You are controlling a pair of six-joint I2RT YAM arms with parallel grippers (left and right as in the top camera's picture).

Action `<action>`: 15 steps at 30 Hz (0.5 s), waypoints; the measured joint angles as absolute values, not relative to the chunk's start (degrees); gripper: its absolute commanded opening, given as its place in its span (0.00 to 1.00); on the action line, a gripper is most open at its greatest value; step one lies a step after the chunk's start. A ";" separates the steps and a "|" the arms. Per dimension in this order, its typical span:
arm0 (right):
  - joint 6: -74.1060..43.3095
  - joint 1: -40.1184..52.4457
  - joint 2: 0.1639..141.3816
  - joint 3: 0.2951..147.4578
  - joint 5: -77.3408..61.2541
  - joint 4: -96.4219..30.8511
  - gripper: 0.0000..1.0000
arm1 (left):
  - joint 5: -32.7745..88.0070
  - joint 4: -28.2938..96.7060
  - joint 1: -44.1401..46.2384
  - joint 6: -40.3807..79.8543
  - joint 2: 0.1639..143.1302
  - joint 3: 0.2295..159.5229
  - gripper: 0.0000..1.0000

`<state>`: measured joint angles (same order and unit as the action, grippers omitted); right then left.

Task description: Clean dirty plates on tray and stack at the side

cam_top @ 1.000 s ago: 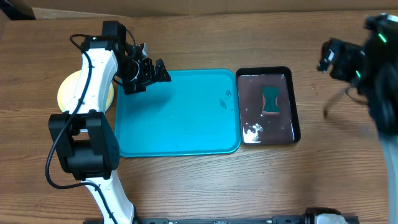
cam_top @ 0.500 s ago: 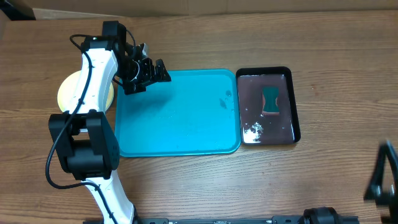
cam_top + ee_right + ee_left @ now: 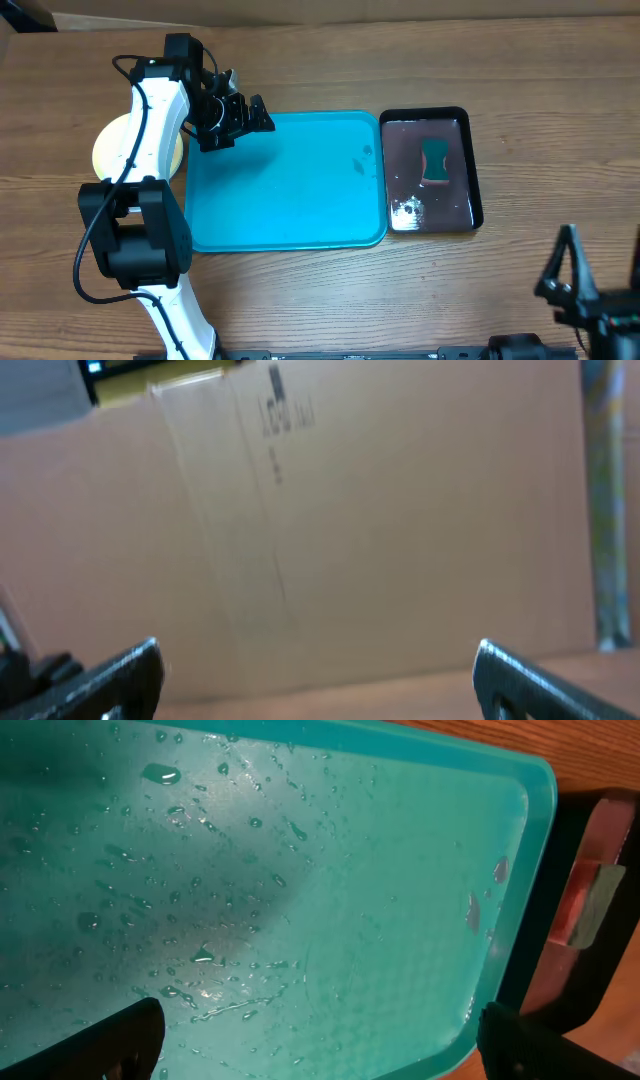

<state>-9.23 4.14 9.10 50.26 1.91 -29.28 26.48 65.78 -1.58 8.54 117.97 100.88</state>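
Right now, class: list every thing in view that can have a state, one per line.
tray, wet, no plates on it
yellow-green plate, on the table beside the tray, partly hidden
black tray, holding murky liquid
sponge, lying in black tray
left gripper, jaws open, empty
right gripper, jaws open, empty

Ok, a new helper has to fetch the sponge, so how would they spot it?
Find the big turquoise tray mid-table; a smaller black tray sits beside its right side. The sponge lies in that black tray's far half, a small green block in murky water, unlike the white glare at the near end.
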 measured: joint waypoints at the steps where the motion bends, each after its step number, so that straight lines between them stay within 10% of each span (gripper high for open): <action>1: -9.21 4.12 8.25 46.72 1.76 -25.43 1.00 | 26.50 65.78 -1.58 8.54 117.97 100.88 1.00; 15: -12.62 2.28 0.89 15.70 0.14 1.21 1.00 | 26.48 65.78 -1.58 8.54 117.97 100.88 1.00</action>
